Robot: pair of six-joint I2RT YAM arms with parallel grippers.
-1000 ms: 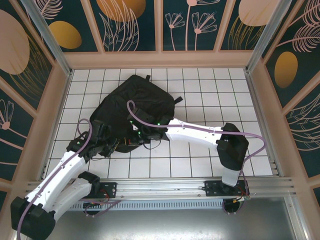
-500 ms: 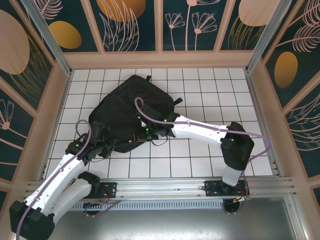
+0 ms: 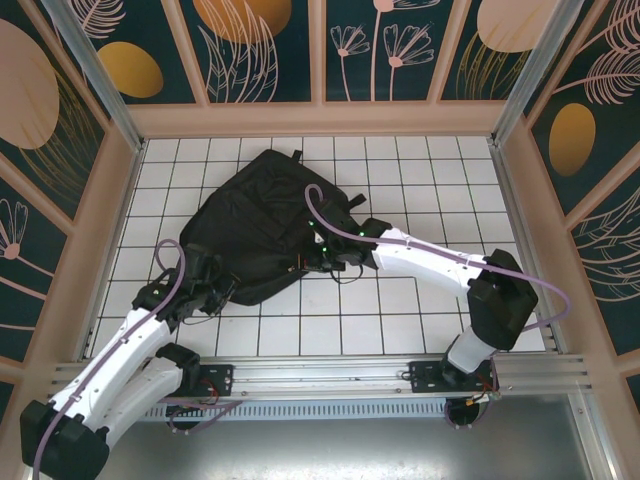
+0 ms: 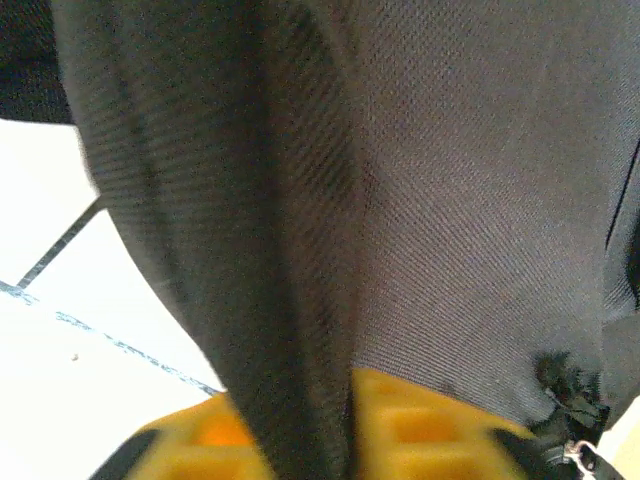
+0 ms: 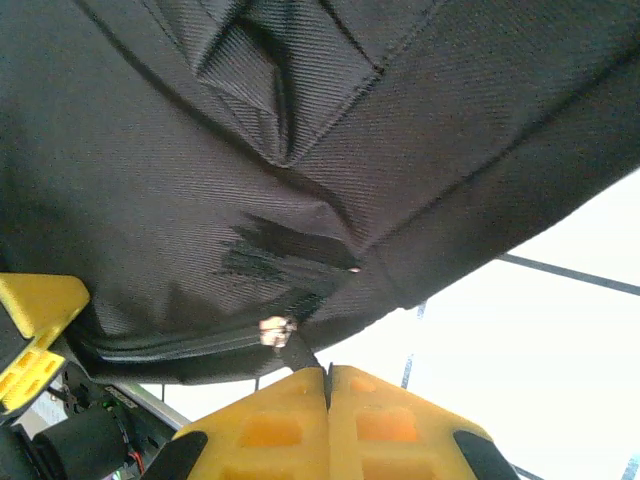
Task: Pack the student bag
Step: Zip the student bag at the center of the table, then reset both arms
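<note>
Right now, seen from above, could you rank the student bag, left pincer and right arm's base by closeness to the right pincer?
From the right pincer:
1. student bag, touching it
2. left pincer, to its left
3. right arm's base, on the rail to its lower right

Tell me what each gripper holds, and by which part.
The right gripper is shut on the zipper pull of the student bag. A fold of the bag's fabric lies between the fingers of the left gripper; whether they grip it cannot be told.

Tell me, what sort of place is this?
Likely a robot test cell: a white gridded table boxed in by floral wall panels, with left arm and right arm on a metal rail.
</note>
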